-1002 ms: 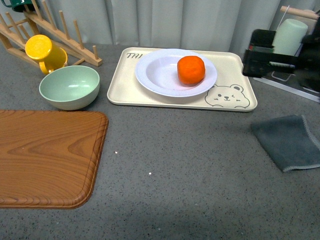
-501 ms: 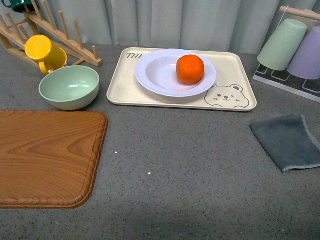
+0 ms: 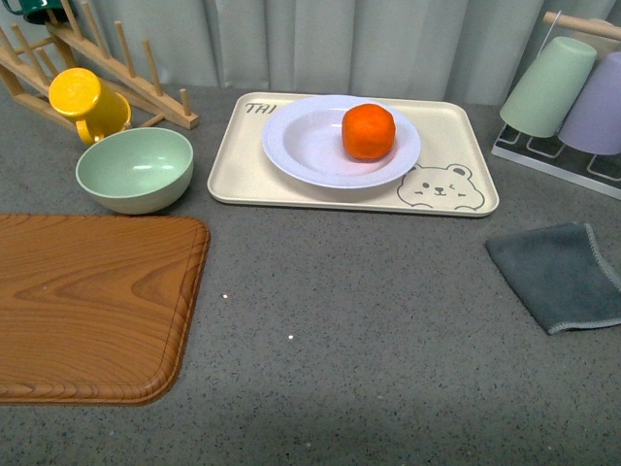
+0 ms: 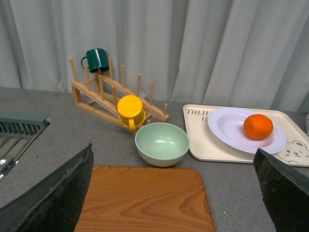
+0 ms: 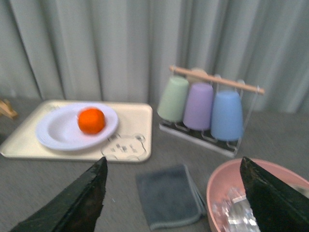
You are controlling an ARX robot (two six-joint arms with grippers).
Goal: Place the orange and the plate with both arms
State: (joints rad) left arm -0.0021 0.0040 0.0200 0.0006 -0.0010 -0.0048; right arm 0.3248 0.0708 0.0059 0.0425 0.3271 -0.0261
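Front view: no arm in sight | left gripper jaws wide apart, empty | right gripper jaws wide apart, empty | orange in plate at 2 o'clock | plate on tray

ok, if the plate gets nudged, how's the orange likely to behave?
The orange is round and sits off-centre in the plate, so it would probably roll. The raised rim likely keeps it in. Its dimpled skin should grip reasonably, and it looks firm rather than squashy.

I see open counter before the tray; bowl and board crowd its left side (cloth lies right).
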